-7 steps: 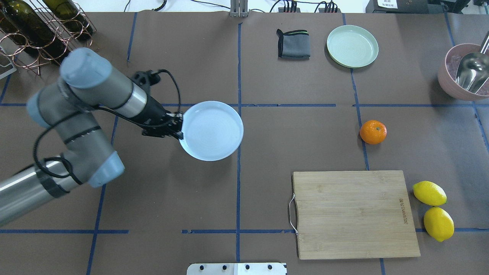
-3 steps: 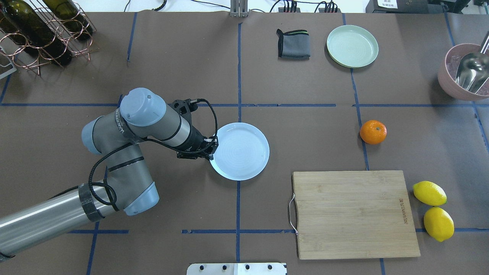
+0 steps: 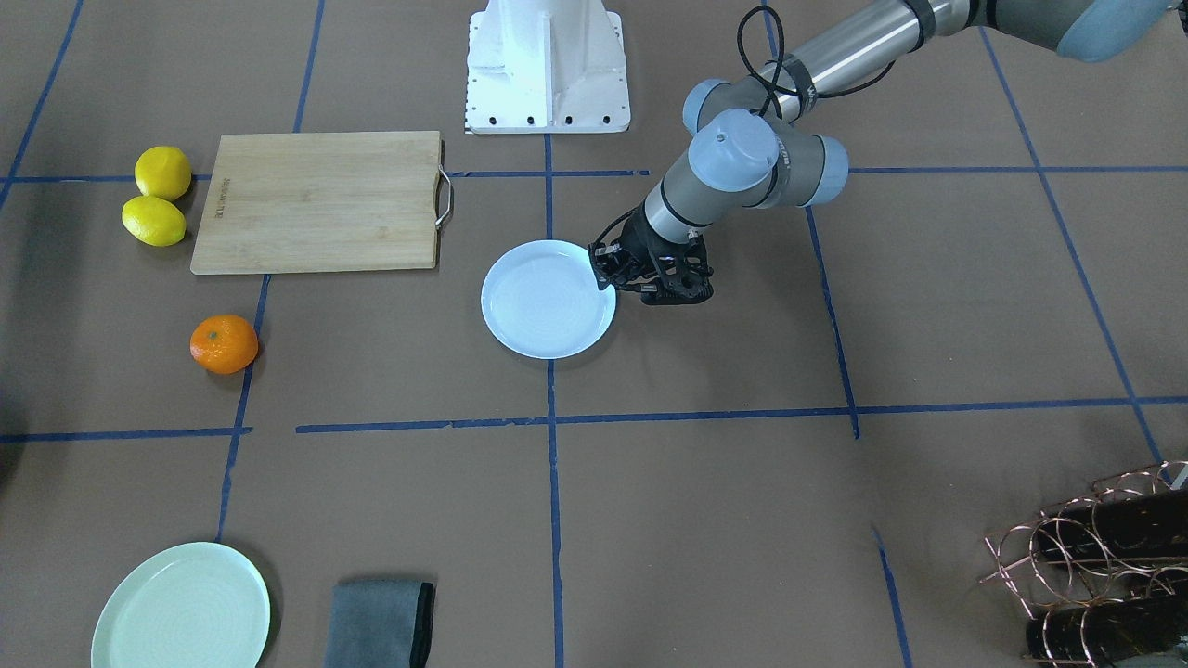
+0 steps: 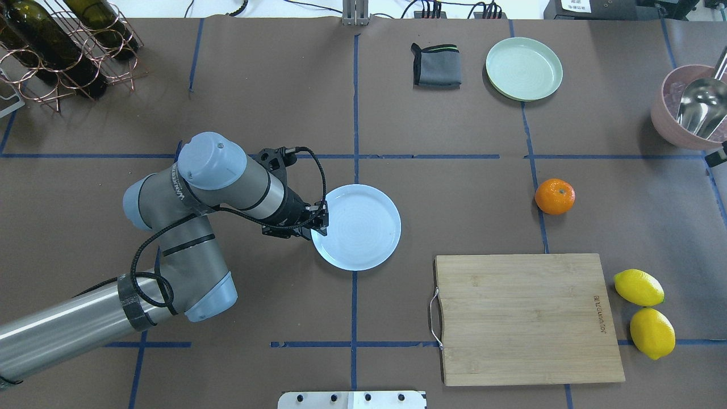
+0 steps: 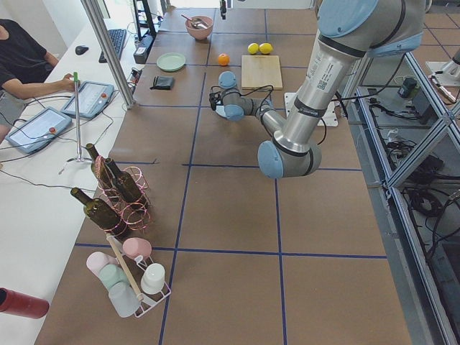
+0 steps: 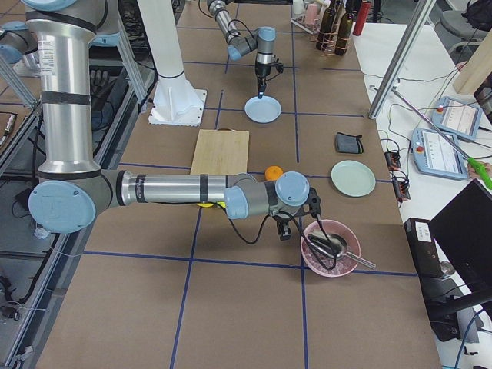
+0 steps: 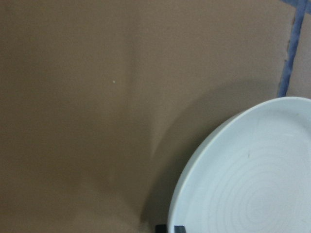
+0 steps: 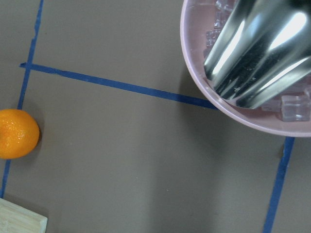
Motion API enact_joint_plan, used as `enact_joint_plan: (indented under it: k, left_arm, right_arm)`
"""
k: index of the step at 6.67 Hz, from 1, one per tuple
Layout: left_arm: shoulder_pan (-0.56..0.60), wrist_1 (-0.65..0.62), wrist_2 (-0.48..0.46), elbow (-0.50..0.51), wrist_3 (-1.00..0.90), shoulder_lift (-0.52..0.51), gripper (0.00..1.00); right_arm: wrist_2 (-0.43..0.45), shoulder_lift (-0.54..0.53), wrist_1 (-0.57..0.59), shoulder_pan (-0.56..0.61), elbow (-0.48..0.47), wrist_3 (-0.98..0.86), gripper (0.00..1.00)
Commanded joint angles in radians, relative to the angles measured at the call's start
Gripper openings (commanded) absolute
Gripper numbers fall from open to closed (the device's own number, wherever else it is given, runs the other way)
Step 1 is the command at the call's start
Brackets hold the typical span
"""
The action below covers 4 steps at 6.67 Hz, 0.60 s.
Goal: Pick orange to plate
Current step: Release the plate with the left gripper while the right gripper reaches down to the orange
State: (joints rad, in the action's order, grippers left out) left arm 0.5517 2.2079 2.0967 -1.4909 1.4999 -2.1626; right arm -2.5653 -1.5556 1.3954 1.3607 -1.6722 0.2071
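The orange (image 4: pixel 555 196) rests on the brown table right of centre, touching nothing; it also shows in the front view (image 3: pixel 224 343) and at the left edge of the right wrist view (image 8: pixel 17 133). The pale bluish-white plate (image 4: pixel 363 227) lies flat mid-table. My left gripper (image 4: pixel 319 220) is at its left rim, opening to let it go. In the left wrist view the plate (image 7: pixel 252 184) fills the lower right. My right gripper (image 6: pixel 286 229) hovers between the orange and a pink bowl; it is open.
A wooden cutting board (image 4: pixel 525 318) lies near the orange, with two lemons (image 4: pixel 638 287) to its right. The pink bowl (image 4: pixel 664 122) holding a metal scoop sits far right. A mint plate (image 4: pixel 523 69) and grey cloth (image 4: pixel 436 65) are at the back, a bottle rack (image 4: pixel 57 45) back left.
My left arm brought the plate down and to the right, from left of centre to mid-table, where it now lies. A dark bit of the right arm has appeared at the overhead view's right edge.
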Motion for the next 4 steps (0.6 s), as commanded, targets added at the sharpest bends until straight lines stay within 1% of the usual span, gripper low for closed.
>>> enact_joint_plan:
  k: [1,2,3,4]
  left_arm:
    - [0.034,0.059,-0.006,-0.026,0.003,0.001,0.96]
    - [0.037,0.061,-0.006,-0.028,-0.001,0.012,0.96]
    - [0.037,0.062,-0.006,-0.029,0.000,0.010,0.96]
    - [0.037,0.062,-0.006,-0.047,0.002,0.010,0.96]
  right_arm:
    - [0.020,0.075,-0.003,-0.136,-0.098,0.317,1.00]
    - [0.122,0.130,-0.003,-0.222,-0.104,0.427,1.00]
    - [0.263,0.171,-0.003,-0.327,-0.115,0.569,1.00]
    - [0.415,0.169,-0.003,-0.421,-0.124,0.615,1.00]
